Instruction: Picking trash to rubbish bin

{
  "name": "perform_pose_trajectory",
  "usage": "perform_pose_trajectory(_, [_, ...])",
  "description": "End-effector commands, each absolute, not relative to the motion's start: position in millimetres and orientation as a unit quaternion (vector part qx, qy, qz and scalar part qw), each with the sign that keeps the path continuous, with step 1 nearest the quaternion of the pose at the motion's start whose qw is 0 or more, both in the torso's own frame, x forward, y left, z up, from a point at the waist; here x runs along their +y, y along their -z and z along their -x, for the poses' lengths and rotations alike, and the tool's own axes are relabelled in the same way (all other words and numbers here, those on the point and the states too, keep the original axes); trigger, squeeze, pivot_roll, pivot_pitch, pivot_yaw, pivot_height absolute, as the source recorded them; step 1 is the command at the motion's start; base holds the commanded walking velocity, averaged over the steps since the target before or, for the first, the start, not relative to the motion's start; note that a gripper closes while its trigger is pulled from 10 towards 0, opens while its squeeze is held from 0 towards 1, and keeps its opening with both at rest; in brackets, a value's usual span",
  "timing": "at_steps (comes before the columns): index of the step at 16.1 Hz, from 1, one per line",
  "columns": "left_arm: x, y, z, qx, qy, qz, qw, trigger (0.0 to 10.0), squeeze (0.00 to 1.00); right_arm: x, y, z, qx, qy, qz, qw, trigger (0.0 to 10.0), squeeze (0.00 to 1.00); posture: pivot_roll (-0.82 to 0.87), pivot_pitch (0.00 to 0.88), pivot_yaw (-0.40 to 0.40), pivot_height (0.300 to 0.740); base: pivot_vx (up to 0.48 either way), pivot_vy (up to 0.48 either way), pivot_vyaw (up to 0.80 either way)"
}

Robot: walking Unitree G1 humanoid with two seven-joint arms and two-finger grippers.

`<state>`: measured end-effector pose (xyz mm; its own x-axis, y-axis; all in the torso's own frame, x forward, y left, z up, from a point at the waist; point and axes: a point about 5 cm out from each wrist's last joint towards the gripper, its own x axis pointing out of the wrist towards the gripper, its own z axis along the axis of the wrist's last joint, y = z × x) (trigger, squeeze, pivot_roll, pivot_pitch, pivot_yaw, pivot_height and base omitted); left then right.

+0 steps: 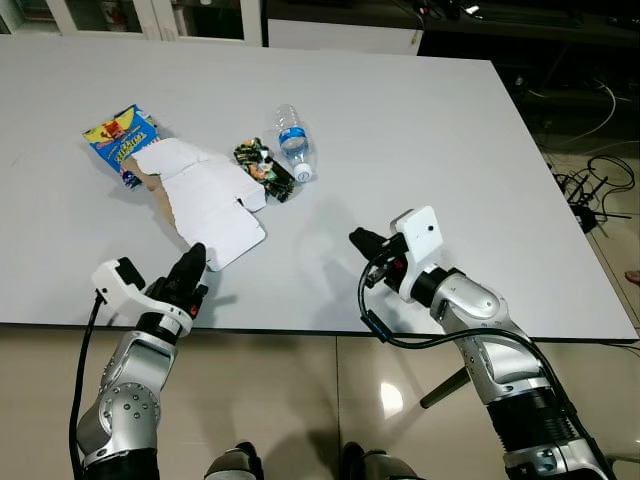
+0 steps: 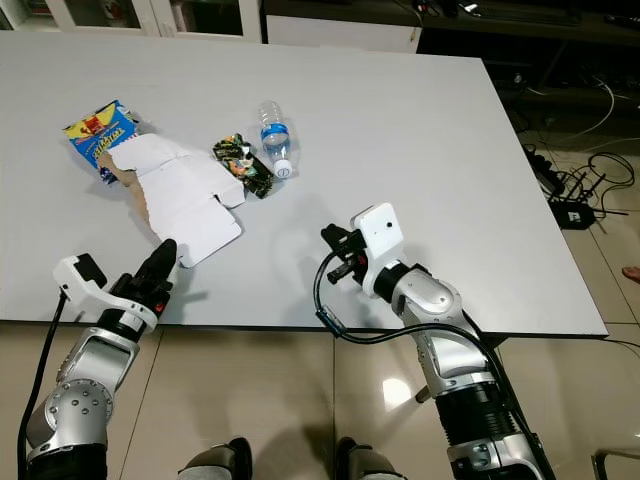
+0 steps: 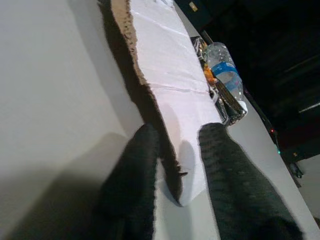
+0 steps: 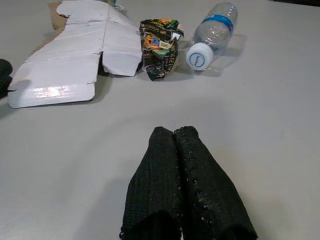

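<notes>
Left eye view: table [image 1: 420, 130] bears all trash; none binned, none lifted. Flattened carton [image 1: 205, 200] at centre-left; left gripper [image 3: 177, 165] narrowly parted, straddling its near corner. Wrapper [image 1: 264, 169], bottle [image 1: 295, 141] beside carton. Right gripper [image 4: 181, 145] closed, empty.

On the table [image 1: 450, 150], the flattened carton [image 1: 205, 200] lies to the left, the snack wrapper [image 1: 264, 168] just right of it, the bottle [image 1: 293, 141] right of the wrapper. The left gripper [image 1: 192, 258] sits at the carton's near corner; the right gripper [image 1: 358, 240] is well apart, further right.
</notes>
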<state>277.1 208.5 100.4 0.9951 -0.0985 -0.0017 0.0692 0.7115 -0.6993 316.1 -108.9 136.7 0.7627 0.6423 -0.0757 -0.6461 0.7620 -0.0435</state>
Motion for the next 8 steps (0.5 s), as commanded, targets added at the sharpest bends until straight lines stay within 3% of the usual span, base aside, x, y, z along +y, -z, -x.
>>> perform_pose_trajectory(1, [207.7, -78.0, -266.4, 0.076, 0.004, 0.369, 0.926, 10.0, 1.00, -109.5, -137.1, -312.8, 0.030, -0.352, 0.034, 0.935, 10.0, 0.00, -0.04, 0.170, -0.059, 0.740, 0.000, 0.000, 0.00])
perform_pose_trajectory(8, [192.7, -85.5, -242.1, 0.089, -0.027, 0.288, 0.953, 10.0, 1.00, -109.8, -135.9, -311.0, 0.033, -0.358, 0.035, 0.933, 10.0, 0.00, -0.03, 0.171, -0.051, 0.740, 0.000, 0.000, 0.00])
